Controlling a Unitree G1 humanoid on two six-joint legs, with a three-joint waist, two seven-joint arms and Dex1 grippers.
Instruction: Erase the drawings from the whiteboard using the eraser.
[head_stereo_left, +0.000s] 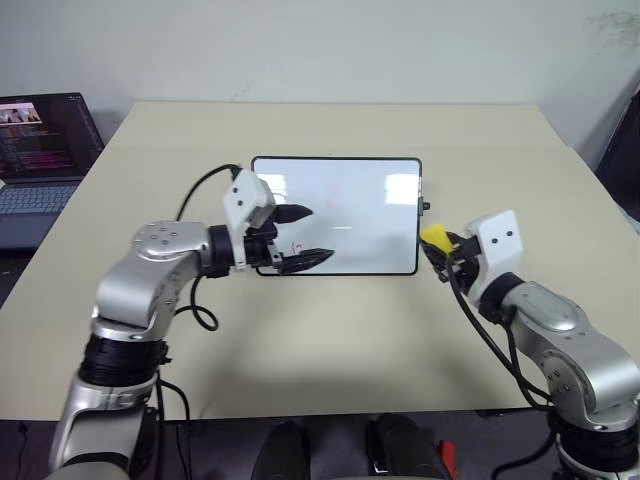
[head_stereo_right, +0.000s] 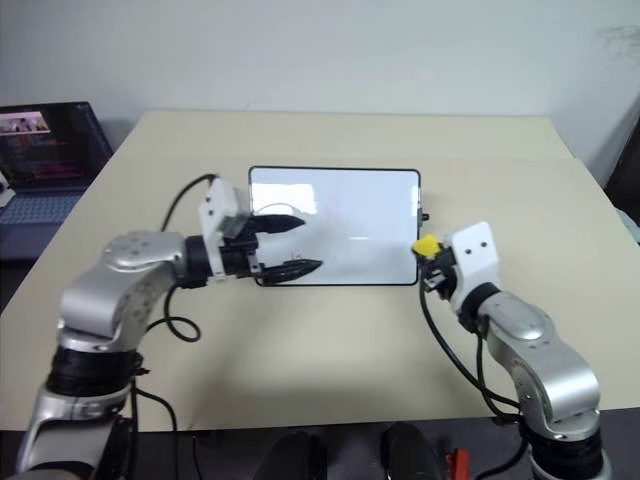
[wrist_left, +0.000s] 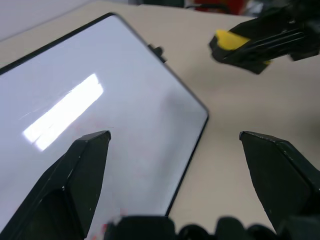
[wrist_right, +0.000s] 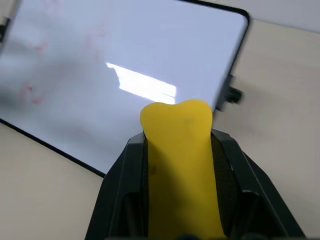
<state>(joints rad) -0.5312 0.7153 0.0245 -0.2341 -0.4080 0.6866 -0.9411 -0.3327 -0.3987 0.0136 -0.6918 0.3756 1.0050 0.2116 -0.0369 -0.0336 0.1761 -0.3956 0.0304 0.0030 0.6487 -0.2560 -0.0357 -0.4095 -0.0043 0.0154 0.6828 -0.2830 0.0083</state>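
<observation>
The whiteboard (head_stereo_left: 350, 205) lies flat in the middle of the beige table, black-framed and glossy. Faint red drawings (head_stereo_left: 296, 246) mark its near left part, seen also as smudges (wrist_right: 30, 92) in the right wrist view. My left gripper (head_stereo_left: 300, 237) hovers open over the board's near left corner, pointing right. My right gripper (head_stereo_left: 440, 246) is just off the board's near right corner, shut on the yellow eraser (head_stereo_left: 436, 237), which pokes out between the fingers (wrist_right: 182, 165). The left wrist view catches that same eraser (wrist_left: 231, 40) beyond the board's corner.
An open dark laptop (head_stereo_left: 42, 150) sits beside the table at the far left. Small black knobs (head_stereo_left: 425, 207) stick out from the board's right edge. Bare tabletop (head_stereo_left: 340, 340) stretches between the board and the table's near edge.
</observation>
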